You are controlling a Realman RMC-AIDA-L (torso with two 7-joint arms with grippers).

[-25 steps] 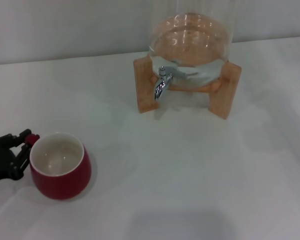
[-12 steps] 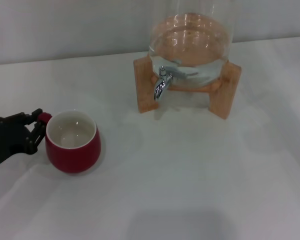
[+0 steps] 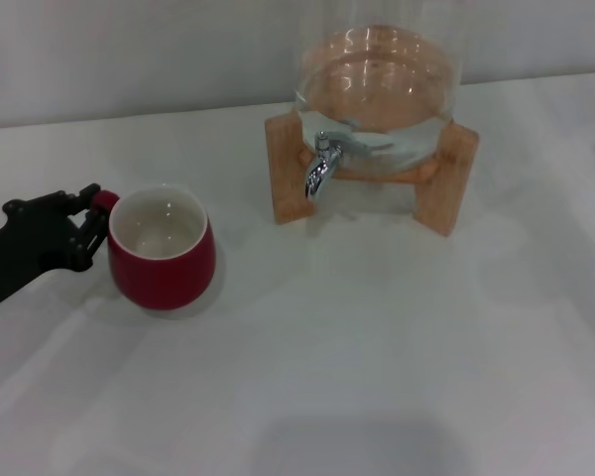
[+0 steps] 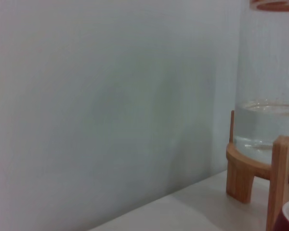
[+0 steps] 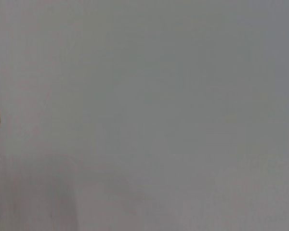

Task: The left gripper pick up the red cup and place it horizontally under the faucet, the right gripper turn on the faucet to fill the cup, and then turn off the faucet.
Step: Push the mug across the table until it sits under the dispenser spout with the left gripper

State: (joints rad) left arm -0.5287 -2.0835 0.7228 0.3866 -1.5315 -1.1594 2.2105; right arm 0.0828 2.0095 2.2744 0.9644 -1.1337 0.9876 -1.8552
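While the left gripper (image 3: 87,220) is clamping the handle of the red cup (image 3: 162,248), the cup is sitting upright, left of the faucet (image 3: 322,164); positioning, filling and shutoff are pending.

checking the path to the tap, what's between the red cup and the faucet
The dispenser stand's left wooden leg: in the head view it and bare white tabletop lie between the red cup, held at its handle by the left gripper, and the faucet.
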